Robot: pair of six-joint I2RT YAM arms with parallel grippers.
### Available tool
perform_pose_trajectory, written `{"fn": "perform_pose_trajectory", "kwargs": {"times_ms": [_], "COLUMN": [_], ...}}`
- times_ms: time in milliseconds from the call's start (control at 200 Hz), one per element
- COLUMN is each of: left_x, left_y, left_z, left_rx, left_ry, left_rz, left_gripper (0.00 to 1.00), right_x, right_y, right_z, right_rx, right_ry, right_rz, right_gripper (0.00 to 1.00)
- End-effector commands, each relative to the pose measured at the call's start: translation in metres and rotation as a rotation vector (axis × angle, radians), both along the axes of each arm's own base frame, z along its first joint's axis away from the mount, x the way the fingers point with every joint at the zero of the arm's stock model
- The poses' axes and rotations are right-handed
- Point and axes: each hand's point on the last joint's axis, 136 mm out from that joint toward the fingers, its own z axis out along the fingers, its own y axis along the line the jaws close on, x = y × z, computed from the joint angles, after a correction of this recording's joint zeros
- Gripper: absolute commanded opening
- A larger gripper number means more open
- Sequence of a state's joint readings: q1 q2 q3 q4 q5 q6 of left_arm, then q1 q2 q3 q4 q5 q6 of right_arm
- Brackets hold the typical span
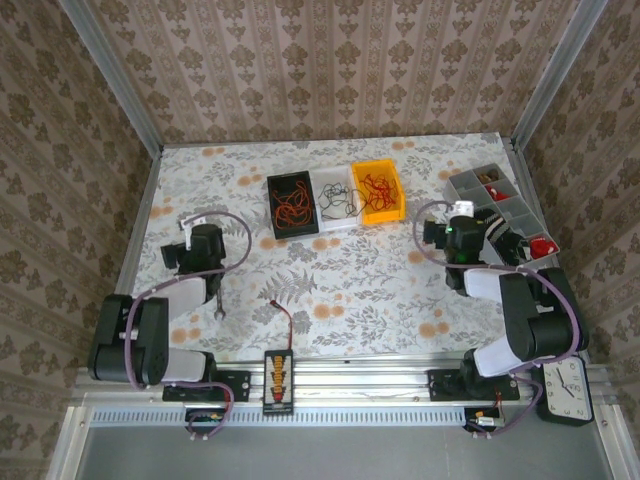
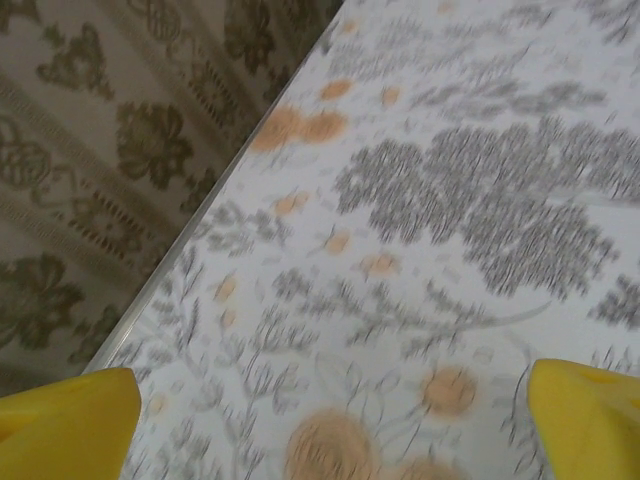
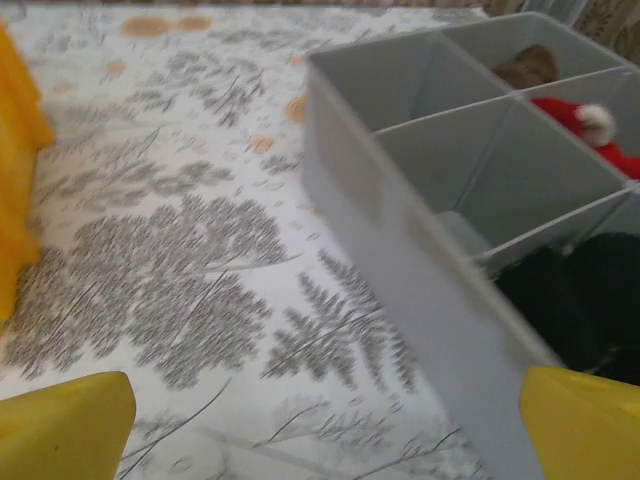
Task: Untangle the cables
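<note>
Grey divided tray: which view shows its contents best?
Right wrist: grey divided tray close up, with a brown item, a red item and a black item in separate compartments. Top external shows it small, beside the right arm.

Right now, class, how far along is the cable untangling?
Not finished: thin black wires sit in the white plastic tray, red wires in the yellow plastic tray. In hand: nothing; the left gripper and right gripper are open, empty. Left: the red-orange tangle in the black plastic tray.
</note>
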State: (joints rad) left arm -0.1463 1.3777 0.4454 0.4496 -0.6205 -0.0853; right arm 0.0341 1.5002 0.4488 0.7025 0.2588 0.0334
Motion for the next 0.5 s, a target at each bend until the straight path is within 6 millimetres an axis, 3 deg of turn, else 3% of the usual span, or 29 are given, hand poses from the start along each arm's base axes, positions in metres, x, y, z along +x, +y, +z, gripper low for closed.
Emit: {"fn": "perform_pose_trajectory", "kwargs": {"times_ms": [0,135,280,295,335,385,495], "left_x": [0.031,0.048,0.042,0.04,0.042,0.041,0.042], "left_y": [-0.004,-0.013,-0.037,-0.038,-0.034,-0.034,-0.034], "left_z": [0.024,0.014,0.002,-0.003,0.009,-0.001,0.001], "left_rx": [-0.016,-0.058,-0.103,-0.105,-0.066,-0.111,-0.106], "left_ry": [-0.136,-0.13,-0.153,-0.162,-0.233,-0.162,-0.181], "left_rz": [-0.076,-0.177,-0.334,-0.341,-0.324,-0.321,-0.327], "left_gripper": [1.0,1.0,1.0,1.0,1.0,1.0,1.0], "right_x": [0.007,0.007,0.005,0.005,0.005,0.005,0.005], "right_y": [0.026,0.027,0.025,0.025,0.025,0.024,0.025], "right_z": [0.002,0.004,0.004,0.005,0.005,0.004,0.005], "right_rx": [0.073,0.076,0.057,0.057,0.057,0.059,0.06], "right_ry": [-0.075,-0.069,-0.078,-0.077,-0.08,-0.077,-0.078], "right_rz": [0.168,0.169,0.14,0.14,0.14,0.141,0.143], "right_gripper": [1.0,1.0,1.0,1.0,1.0,1.0,1.0]}}
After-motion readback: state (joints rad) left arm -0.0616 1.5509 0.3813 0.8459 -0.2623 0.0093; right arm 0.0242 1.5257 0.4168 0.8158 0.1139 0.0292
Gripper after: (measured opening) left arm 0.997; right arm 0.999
